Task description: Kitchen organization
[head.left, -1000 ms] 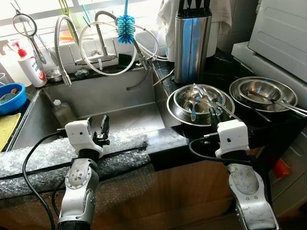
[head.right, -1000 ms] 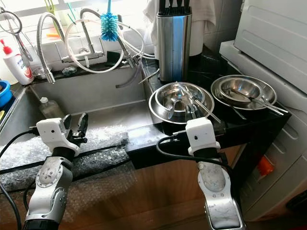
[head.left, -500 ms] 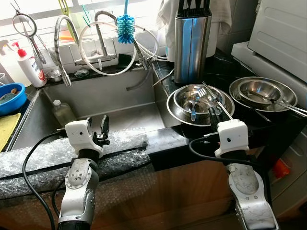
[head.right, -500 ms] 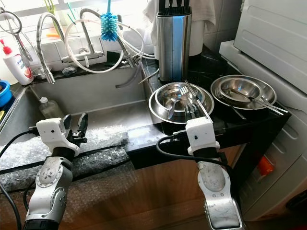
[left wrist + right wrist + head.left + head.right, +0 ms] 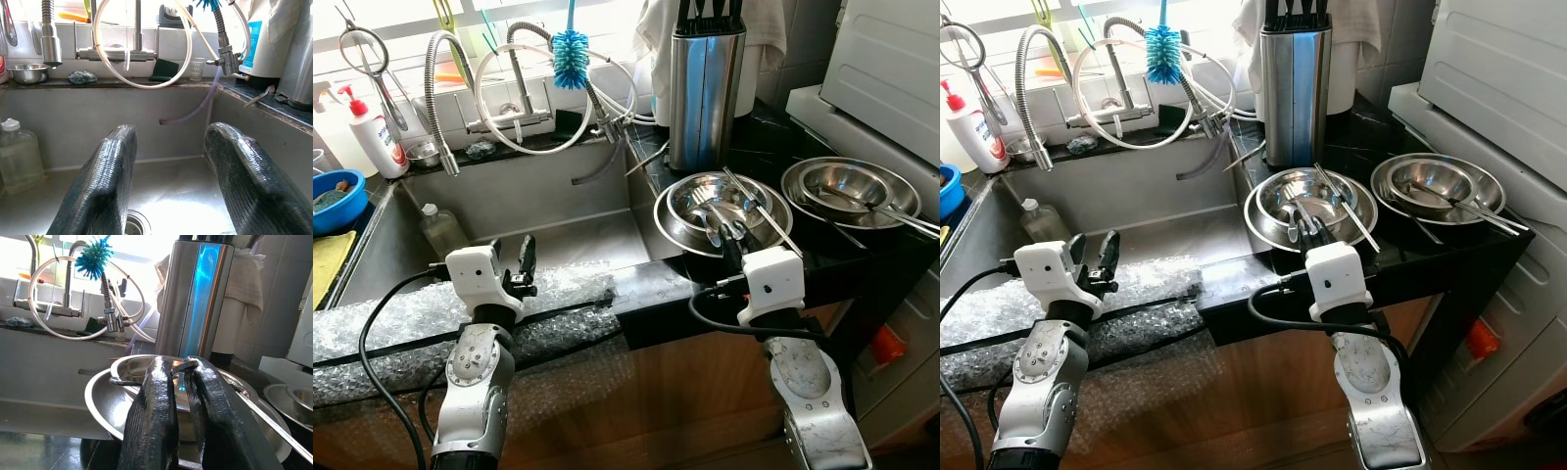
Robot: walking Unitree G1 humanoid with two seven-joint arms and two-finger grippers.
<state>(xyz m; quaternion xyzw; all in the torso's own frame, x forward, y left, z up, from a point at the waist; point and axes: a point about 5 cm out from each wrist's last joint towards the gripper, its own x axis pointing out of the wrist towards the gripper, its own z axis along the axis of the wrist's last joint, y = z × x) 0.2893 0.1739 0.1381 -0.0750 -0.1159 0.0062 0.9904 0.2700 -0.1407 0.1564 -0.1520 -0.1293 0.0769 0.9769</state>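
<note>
Right wrist view showed the right gripper (image 5: 178, 377) with fingers clamped on a shiny steel fork (image 5: 182, 366) at the near rim of the nested steel bowls (image 5: 773, 217) on the black table (image 5: 651, 279). The left gripper (image 5: 512, 257) hovered over the sink (image 5: 568, 240), fingers apart.

bright daylight from the window (image 5: 401, 20) — glare on steel, views sharp.

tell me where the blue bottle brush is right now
The blue bottle brush hangs bristles-down at the back of the sink, between the two tap hoses, left of the steel knife block.
</note>
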